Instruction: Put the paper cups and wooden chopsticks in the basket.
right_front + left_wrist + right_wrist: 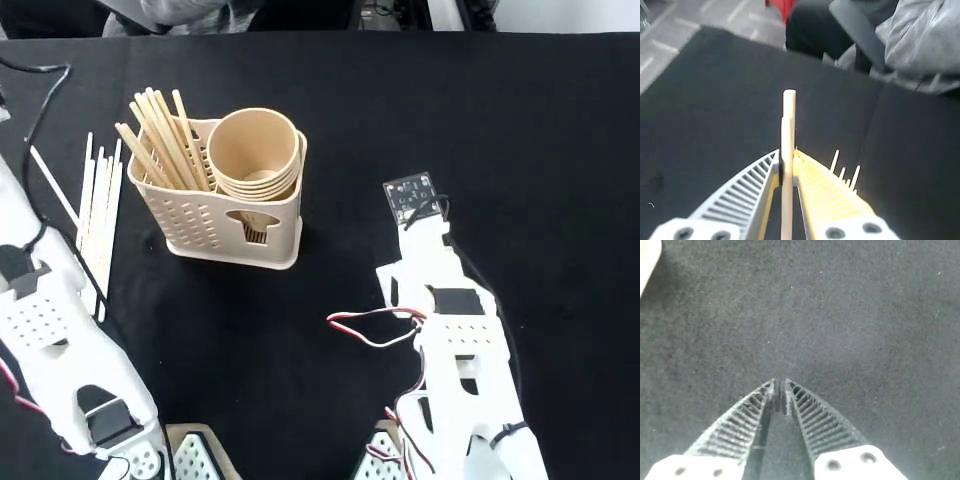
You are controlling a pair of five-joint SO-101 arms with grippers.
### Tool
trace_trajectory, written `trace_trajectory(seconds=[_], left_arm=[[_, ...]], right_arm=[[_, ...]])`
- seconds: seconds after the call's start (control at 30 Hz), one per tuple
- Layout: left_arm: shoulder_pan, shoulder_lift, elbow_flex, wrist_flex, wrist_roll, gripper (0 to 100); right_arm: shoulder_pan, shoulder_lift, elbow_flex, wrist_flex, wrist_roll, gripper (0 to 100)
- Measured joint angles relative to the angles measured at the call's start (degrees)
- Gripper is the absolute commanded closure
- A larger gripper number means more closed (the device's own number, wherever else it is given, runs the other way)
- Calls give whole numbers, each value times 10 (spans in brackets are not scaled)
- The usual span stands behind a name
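Note:
The beige basket (pixel 225 225) stands left of the table's centre. It holds a stack of paper cups (pixel 254 152) and several wooden chopsticks (pixel 165 140) leaning toward its far left corner. More loose chopsticks (pixel 98 215) lie on the black cloth to the basket's left. My left gripper (pixel 786 155) is shut on two chopsticks (pixel 788 130), which stick out past the fingertips; the tips of other chopsticks (pixel 842 167) show beside them. My right gripper (pixel 780 385) is shut with nothing in it, low over bare cloth to the right of the basket.
The left arm (pixel 45 320) runs along the table's left edge, the right arm (pixel 450 320) up the middle right. A red and white cable (pixel 370 325) loops beside the right arm. A pale corner (pixel 647 260) shows at the right wrist view's edge.

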Motion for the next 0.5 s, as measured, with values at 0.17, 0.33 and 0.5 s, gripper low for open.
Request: trace_trajectory(seconds=[0.17,0.33,0.5], left_arm=[[3,-78,0,0,18,970],[33,-201,46,3,18,971],[88,-403,284,1,3,970]], right_arm=[[0,0,0,0,0,970],[0,0,0,0,0,970],[0,0,0,0,0,970]])
